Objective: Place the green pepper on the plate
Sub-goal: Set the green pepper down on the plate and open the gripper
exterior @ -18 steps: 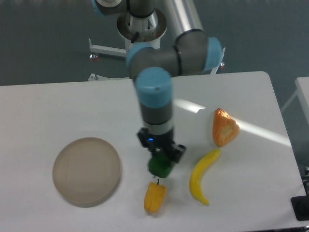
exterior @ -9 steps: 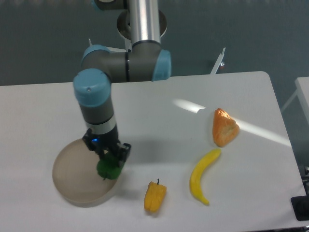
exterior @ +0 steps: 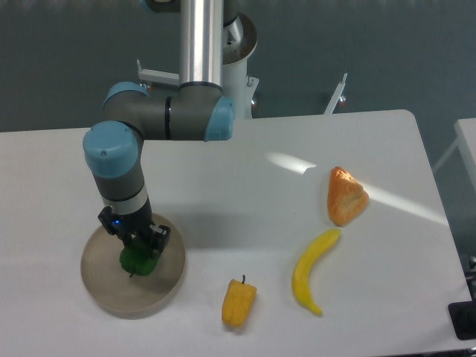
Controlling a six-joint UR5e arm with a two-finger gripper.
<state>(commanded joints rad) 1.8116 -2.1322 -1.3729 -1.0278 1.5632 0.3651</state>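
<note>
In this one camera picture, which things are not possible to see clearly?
- Whether the green pepper already touches the plate: the tool covers its upper part, and the fixed camera looks from above.
- How the tool's jaws stand on the pepper: hidden by the tool body and the wrist.
- The dark object at the right edge: cut off by the picture border.
- The arm's base: cut off by the top edge.

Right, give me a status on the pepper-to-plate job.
Done: the green pepper has been carried over the plate, well away from the yellow pepper and banana. In hand: the claw is shut on the pepper, low over the plate's middle; whether it touches the plate I cannot tell. Left: open the claw and lift the arm clear.
</note>
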